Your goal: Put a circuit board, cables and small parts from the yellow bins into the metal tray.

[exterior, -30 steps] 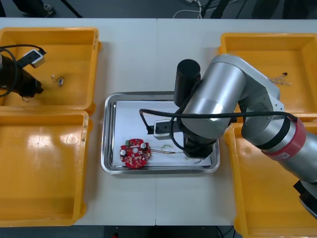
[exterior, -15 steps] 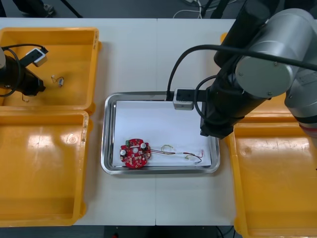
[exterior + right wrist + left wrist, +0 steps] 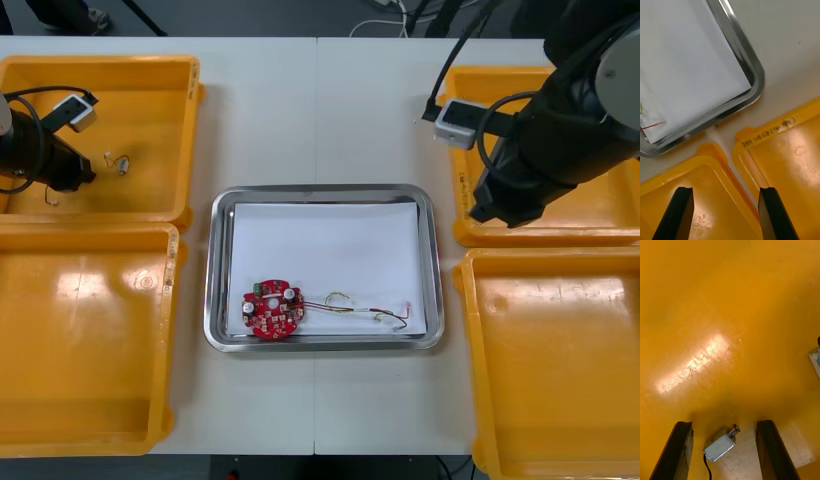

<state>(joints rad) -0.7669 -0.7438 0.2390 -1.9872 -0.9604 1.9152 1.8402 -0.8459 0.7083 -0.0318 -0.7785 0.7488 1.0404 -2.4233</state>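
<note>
the right gripper (image 3: 726,191) hangs spread and empty over the meeting rims of the right yellow bins (image 3: 763,132), at 2 o'clock from the metal tray (image 3: 325,189), whose far half lies bare, the circuit board (image 3: 272,308) at its 7 o'clock, while the left gripper (image 3: 724,423), spread at 10 o'clock, straddles a small metal part (image 3: 719,445) untouched.

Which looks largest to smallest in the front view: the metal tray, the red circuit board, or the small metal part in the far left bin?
1. metal tray
2. circuit board
3. small metal part, clearly the smallest
</note>
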